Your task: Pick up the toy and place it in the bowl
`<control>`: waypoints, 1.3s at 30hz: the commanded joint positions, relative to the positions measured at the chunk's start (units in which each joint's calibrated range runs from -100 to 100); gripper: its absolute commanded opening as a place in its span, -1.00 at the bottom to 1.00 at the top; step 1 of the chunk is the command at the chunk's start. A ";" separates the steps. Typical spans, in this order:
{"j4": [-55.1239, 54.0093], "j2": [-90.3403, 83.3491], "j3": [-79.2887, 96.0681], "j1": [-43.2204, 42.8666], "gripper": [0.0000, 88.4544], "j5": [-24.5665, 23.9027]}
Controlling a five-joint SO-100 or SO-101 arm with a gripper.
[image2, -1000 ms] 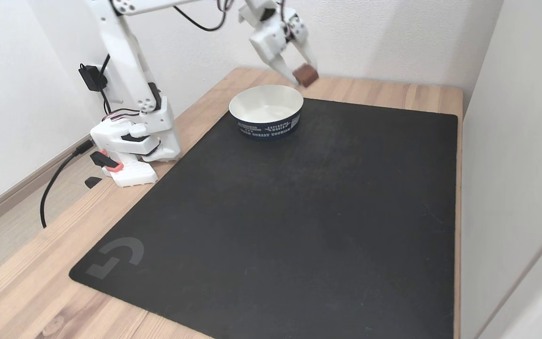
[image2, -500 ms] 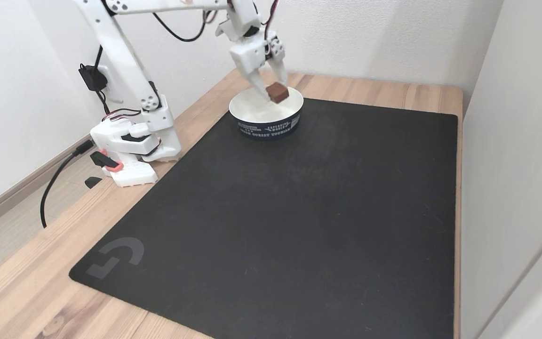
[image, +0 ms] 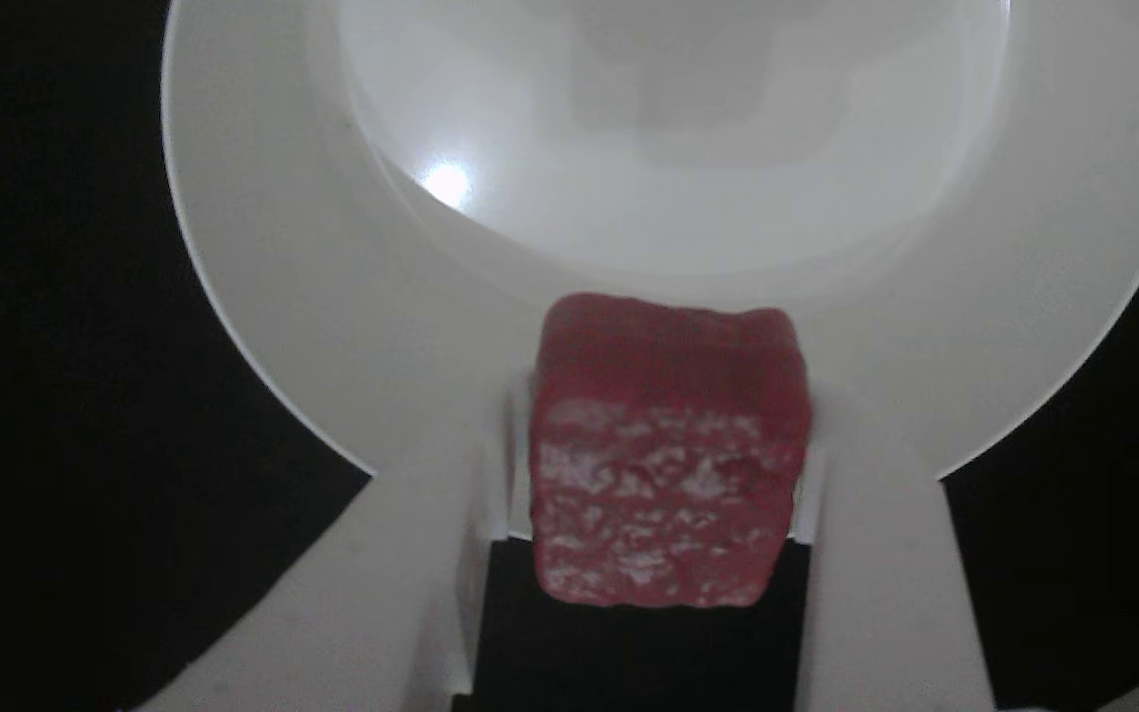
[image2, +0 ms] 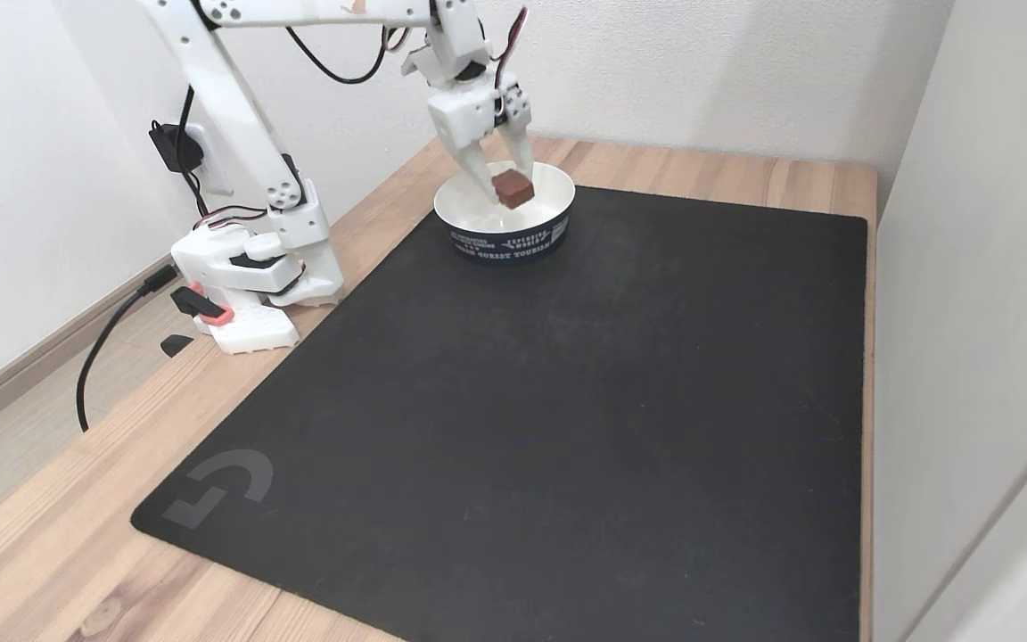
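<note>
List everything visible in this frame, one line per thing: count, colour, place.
Toy: one, dark red, held over the bowl.
Bowl: one, white inside, dark blue printed outside, far edge of the mat.
Mat: one, black, covers most of the table.
Table: one, light wood.
Power adapter: one, black, on the left wall.
Cable: one, black, runs off the table's left edge.
Arm: one, white, base at the mat's left.
Gripper: one, white, shut on the toy.
</note>
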 commanded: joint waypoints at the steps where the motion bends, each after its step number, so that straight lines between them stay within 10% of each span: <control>1: 0.09 -1.89 -0.01 -0.21 -0.59 0.35; 17: -4.23 -2.55 -8.39 8.07 -0.42 -0.06; 21: -3.72 -2.55 -14.70 13.34 -0.98 -0.01; 39: -23.28 -13.89 12.97 47.30 -0.95 0.30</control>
